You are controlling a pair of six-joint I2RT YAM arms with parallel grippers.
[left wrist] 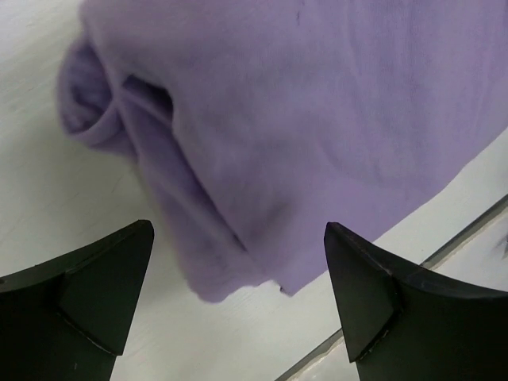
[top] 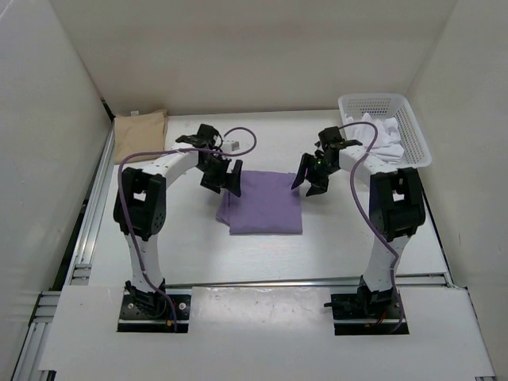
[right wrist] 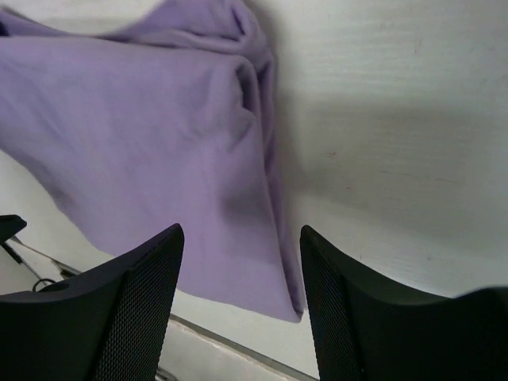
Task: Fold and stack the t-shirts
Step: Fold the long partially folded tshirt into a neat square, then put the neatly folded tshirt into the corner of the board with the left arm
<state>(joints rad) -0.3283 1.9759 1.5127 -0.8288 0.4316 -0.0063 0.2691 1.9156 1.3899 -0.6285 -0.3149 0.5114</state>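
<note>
The left gripper (top: 222, 176) stands open wide and holds nothing. In the left wrist view its two black fingers (left wrist: 87, 294) sit far apart at the bottom corners, with the left gripper (left wrist: 238, 230) held above the far left corner of the lavender t-shirt (left wrist: 317, 119), apart from the cloth. The right gripper (top: 311, 176) is also spread and empty. In its own wrist view the mesh-textured fingers (right wrist: 135, 309) frame the right edge of the lavender t-shirt (right wrist: 143, 159), with the right gripper (right wrist: 242, 230) above that edge.

From above, both arms rise from their bases, bend at the elbow and reach inward. Their wrists tip down on either side of the lavender t-shirt (top: 263, 202), left gripper at its far left corner and right gripper just off its far right corner. The shirt lies folded into a rough rectangle at the middle of the white table (top: 262, 254).

The wrist views show what the top view does not. On the left side the cloth is bunched in a loose roll with layered folds, and along the right edge the layers are doubled over.

Only the top view shows the rest. The tan t-shirt (top: 140, 135) lies folded at the far left corner of the table, and the white t-shirt (top: 381, 135) is crumpled inside the white perforated basket (top: 418, 131) at the far right.
</note>
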